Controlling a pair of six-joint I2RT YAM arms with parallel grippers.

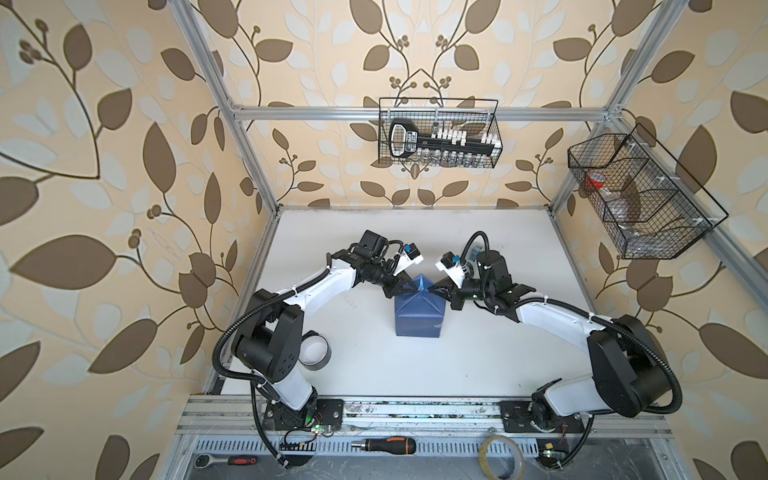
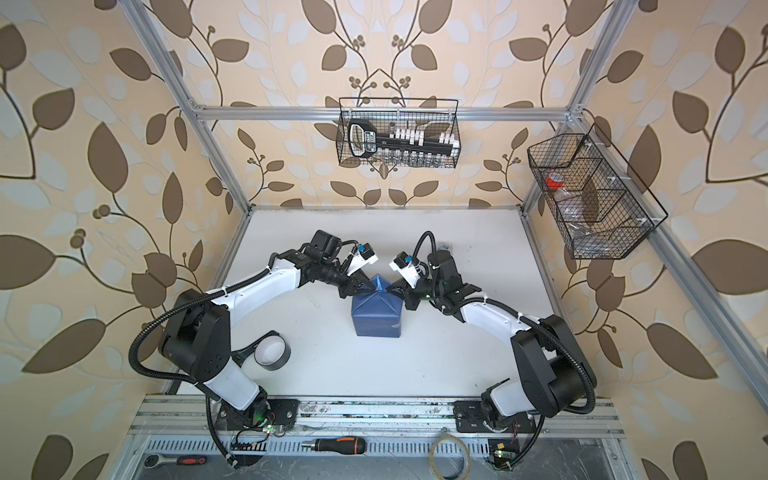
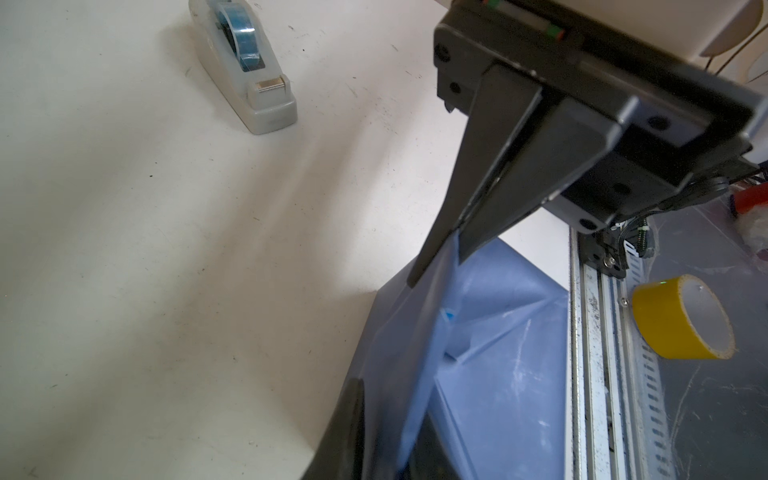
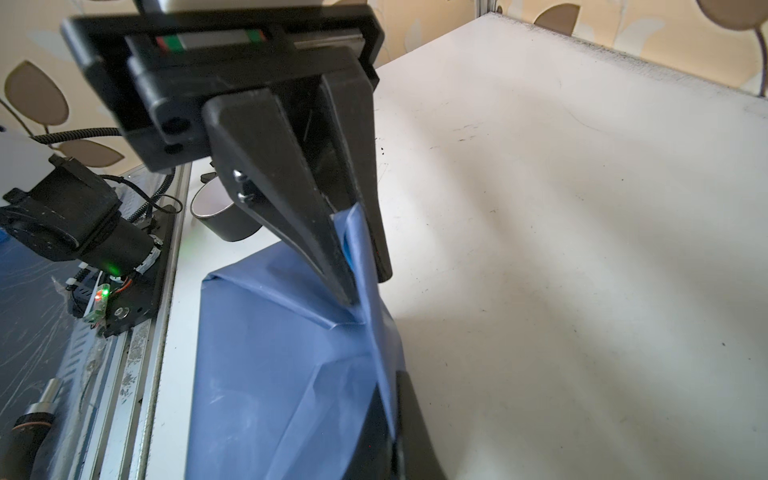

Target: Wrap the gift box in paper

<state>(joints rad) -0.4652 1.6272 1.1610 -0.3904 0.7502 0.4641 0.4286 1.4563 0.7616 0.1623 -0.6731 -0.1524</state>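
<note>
The paper (image 1: 419, 313) (image 2: 376, 316), dusky blue, stands folded into an upright parcel mid-table, and the gift box is hidden inside it. At its far top the folds meet in a peaked flap. My left gripper (image 1: 409, 286) (image 3: 390, 436) reaches that flap from the left. Its jaws are parted a little, with the flap standing between the fingers (image 4: 291, 216). My right gripper (image 1: 434, 289) (image 4: 392, 436) comes from the right and is shut on the same flap. In the left wrist view its fingers (image 3: 490, 174) are pressed together over the paper's (image 3: 498, 374) edge.
A grey tape dispenser (image 3: 245, 70) sits at the table's far side. A black tape roll (image 1: 314, 352) lies by the left arm's base. A yellow tape roll (image 3: 681, 320), a screwdriver (image 1: 384, 445) and a ratchet (image 1: 226, 460) lie in the front tray. Two wire baskets (image 1: 440, 133) (image 1: 640, 195) hang on the walls.
</note>
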